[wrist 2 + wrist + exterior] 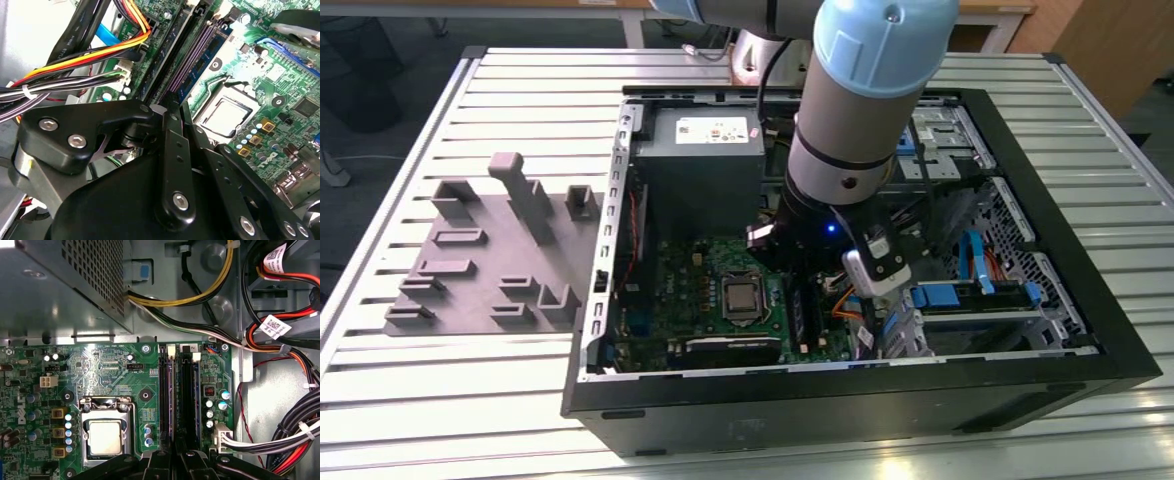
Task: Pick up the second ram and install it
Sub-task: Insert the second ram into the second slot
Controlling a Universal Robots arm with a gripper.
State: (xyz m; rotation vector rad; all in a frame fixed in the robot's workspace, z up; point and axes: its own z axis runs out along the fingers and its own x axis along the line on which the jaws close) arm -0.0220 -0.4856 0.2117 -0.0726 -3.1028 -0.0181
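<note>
My gripper [170,100] is low inside the open computer case [1067,330], over the green motherboard [100,370]. Its black fingers [159,462] are drawn together, tips at the near end of the two long memory slots. The slot nearer the cables [189,400] is filled by a thin dark strip, which seems to be the second ram seen edge-on; I cannot tell it surely from the slot. The other slot [167,400] has a purplish sheen [200,55]. A memory stick, still seated in its slot, is held between the fingers.
The grey power-supply box [700,150] stands beyond the slots. The processor socket [105,435] lies beside them. Bundled cables [280,440] crowd the far side of the slots. A grey holder block [494,250] sits on the slatted table at the exterior view's left.
</note>
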